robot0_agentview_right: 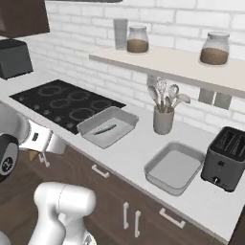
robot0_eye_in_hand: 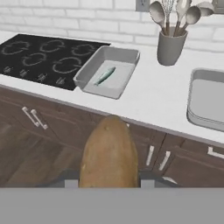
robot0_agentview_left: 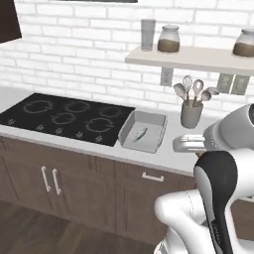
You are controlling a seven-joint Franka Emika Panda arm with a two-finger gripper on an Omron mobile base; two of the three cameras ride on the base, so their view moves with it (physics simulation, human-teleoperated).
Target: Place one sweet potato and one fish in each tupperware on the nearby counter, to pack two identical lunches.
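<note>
A brown sweet potato (robot0_eye_in_hand: 109, 153) sits between the fingers of my gripper (robot0_eye_in_hand: 109, 181), which is shut on it. The gripper (robot0_agentview_right: 39, 152) hangs in front of the dark cabinets, higher than the top of the counter (robot0_eye_in_hand: 153, 96). One grey tupperware (robot0_eye_in_hand: 116, 54) stands beside the cooktop with a slim green-grey fish (robot0_eye_in_hand: 105, 75) lying in it. This tray (robot0_agentview_left: 154, 126) and its fish (robot0_agentview_left: 141, 134) also show in the left base view, as do the tray (robot0_agentview_right: 115, 111) and fish (robot0_agentview_right: 104, 129) in the right base view. A second tupperware (robot0_agentview_right: 174, 167) to the right, next to the toaster, holds nothing.
A black cooktop (robot0_eye_in_hand: 48, 54) lies left of the trays. A grey utensil holder (robot0_eye_in_hand: 169, 46) stands at the wall behind them. A black toaster (robot0_agentview_right: 228, 158) is at the far right. A wall shelf (robot0_agentview_right: 177, 64) with jars hangs above the counter.
</note>
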